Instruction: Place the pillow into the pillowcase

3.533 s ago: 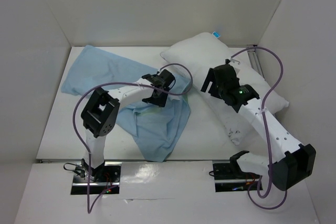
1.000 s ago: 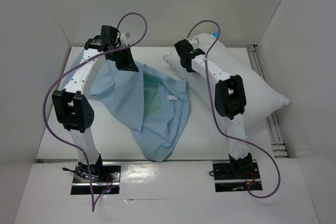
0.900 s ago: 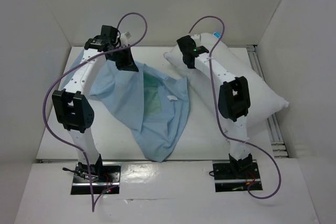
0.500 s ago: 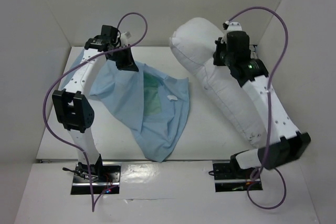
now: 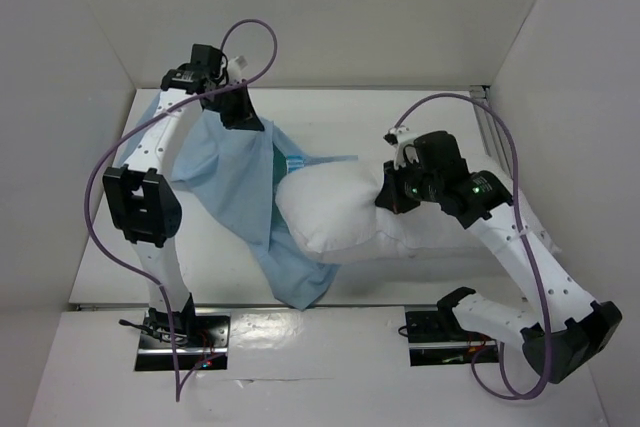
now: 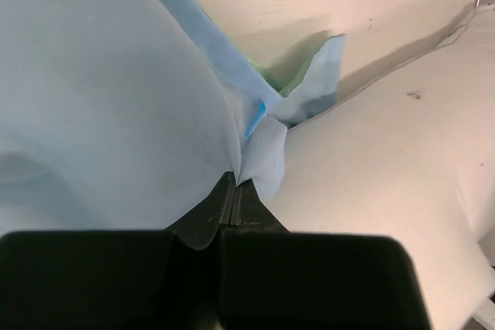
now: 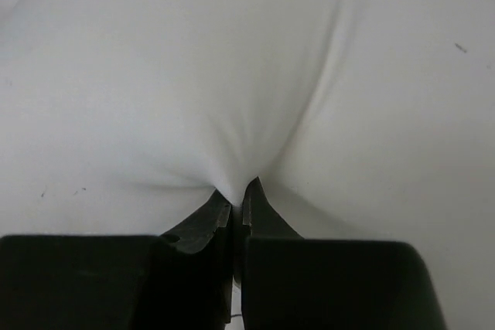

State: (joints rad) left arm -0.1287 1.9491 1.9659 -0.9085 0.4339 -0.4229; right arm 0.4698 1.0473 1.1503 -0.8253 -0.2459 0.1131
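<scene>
Pillow (image 5: 340,212) lies just right of the pillowcase (image 5: 225,182), long axis pointing at it, rounded left end overlapping the pillowcase's right edge. Farther right of the pillowcase, the right gripper (image 5: 392,197) is clamped on a pinch of pillow fabric, making it the nearer arm for pushing. At the pillowcase's far hem the left gripper (image 5: 240,115) grips the cloth, lifted. The left wrist view and the top view show the green lining (image 6: 271,79) at the pillowcase mouth.

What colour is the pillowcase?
Plain light blue; the pillowcase shows best in the left wrist view.
</scene>
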